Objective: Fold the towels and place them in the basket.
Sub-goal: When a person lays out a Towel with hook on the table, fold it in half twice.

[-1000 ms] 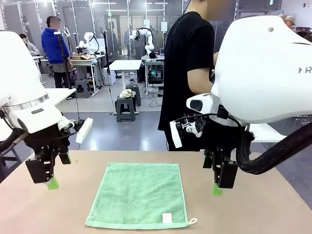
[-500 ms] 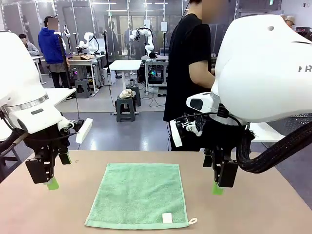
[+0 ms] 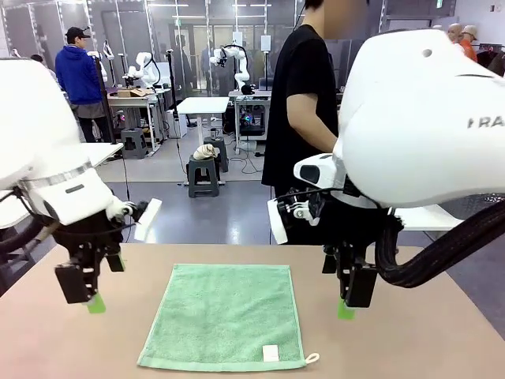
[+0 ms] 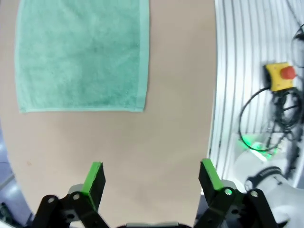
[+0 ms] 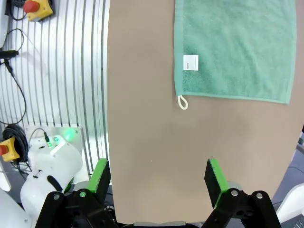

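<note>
Squarely between left claw (image 3: 95, 303) and right claw (image 3: 346, 309) lies the green towel (image 3: 225, 316).

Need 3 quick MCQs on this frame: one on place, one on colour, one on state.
1. Where does the towel lie? A) on the floor B) flat on the table C) hanging off the edge
2. Towel colour? A) grey B) white C) mint green
3. The left gripper and right gripper are: A) both open, empty B) both shut C) shut on the towel
Answers: 1 B, spread out on the tabletop; 2 C, green with a white label; 3 A, jaws wide apart, nothing between them.
</note>
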Available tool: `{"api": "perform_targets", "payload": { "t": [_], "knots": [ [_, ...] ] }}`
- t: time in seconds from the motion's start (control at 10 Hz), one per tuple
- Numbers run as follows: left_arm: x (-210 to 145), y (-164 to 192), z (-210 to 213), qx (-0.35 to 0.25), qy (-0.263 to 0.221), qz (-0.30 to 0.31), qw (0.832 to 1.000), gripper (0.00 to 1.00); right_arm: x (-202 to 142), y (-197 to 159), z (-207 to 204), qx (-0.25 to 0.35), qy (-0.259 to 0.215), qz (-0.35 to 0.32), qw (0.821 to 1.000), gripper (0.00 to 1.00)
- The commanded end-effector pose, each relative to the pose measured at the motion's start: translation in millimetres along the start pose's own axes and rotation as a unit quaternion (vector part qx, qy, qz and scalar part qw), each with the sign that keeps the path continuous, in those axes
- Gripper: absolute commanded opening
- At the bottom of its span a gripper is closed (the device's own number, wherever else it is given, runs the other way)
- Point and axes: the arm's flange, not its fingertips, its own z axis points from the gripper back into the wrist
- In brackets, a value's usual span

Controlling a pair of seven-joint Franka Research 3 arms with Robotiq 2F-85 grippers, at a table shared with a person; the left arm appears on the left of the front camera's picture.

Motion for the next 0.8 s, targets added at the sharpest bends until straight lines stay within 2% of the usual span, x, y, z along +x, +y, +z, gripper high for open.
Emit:
{"api": "perform_targets", "payload": {
  "t": [0.0,0.5,0.7],
  "knots": [
    [20.4,3.3,-32.9,0.009,0.016,0.005,1.000,1.00,14.6,-9.9,-34.5,-0.002,0.009,-0.008,1.000,1.00],
    [27.2,-12.1,-114.6,0.001,0.003,-0.023,1.000,1.00,27.1,-21.5,-125.3,0.000,0.006,-0.044,0.999,1.00],
    [26.8,-14.9,-143.8,0.002,0.021,-0.019,1.000,1.00,23.5,-23.5,-144.4,0.000,-0.010,-0.055,0.998,1.00]
  ]
}}
